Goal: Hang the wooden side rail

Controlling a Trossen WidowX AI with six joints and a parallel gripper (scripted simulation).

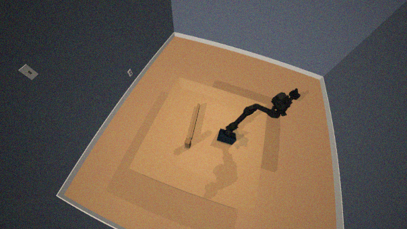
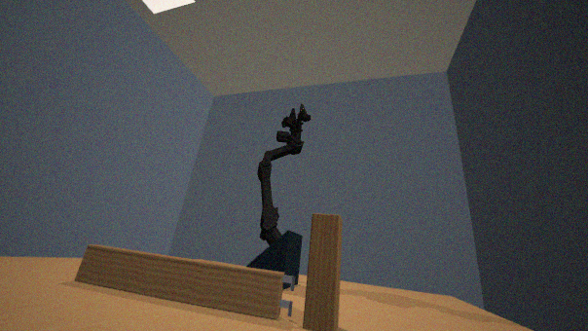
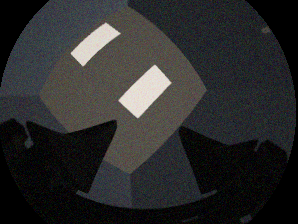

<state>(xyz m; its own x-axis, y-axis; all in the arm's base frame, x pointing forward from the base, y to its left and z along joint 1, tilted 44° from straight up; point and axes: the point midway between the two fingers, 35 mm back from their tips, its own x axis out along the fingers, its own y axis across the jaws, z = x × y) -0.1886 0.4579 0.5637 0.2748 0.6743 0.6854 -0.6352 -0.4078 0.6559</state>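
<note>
The wooden side rail lies on its long edge on the table. Its hooked end points at the upright headboard post. Two steel hooks stick out of the rail's end. In the exterior view a small gap shows between them and the post. The post's slot and pins are hidden. My gripper is open and empty. It is raised high and points up at the ceiling, far from the rail and post.
The arm's dark base stands on the table just right of the post. The wrist view shows the ceiling with two bright light panels. Blue walls surround the floor.
</note>
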